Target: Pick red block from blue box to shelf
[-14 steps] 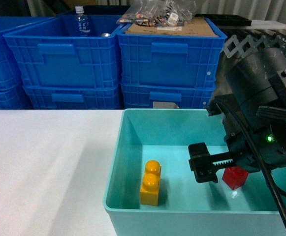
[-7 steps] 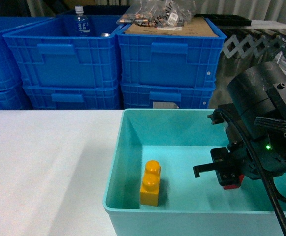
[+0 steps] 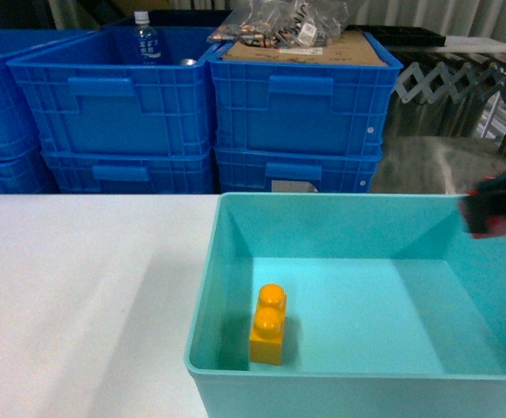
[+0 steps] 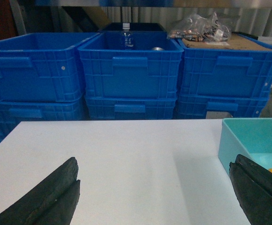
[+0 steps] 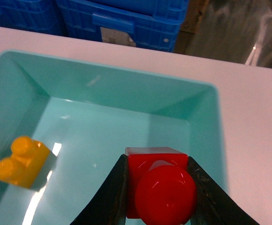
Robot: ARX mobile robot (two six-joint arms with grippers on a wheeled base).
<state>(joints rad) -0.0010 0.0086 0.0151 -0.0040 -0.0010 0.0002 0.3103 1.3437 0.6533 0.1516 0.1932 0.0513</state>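
Note:
The red block (image 5: 166,194) is pinched between the two dark fingers of my right gripper (image 5: 157,159), stud toward the camera, held above the right part of the blue box (image 5: 126,71). In the head view the right gripper (image 3: 499,214) is a dark blur with a trace of red, over the box's far right rim (image 3: 340,199). My left gripper (image 4: 153,192) hovers open above the white table (image 4: 126,154), left of the box's corner (image 4: 229,140), with nothing between its fingers. The shelf is out of view.
A yellow two-stud brick (image 3: 268,324) lies on the box floor near its left wall. Dark blue ribbed crates (image 3: 209,104) are stacked behind the table; one holds a bottle (image 3: 145,39), another carries a bag of small parts (image 3: 287,22).
The right gripper, down in the box beside the red block a second ago, has shut on it and lifted it up and rightward. The box floor now holds only the yellow brick.

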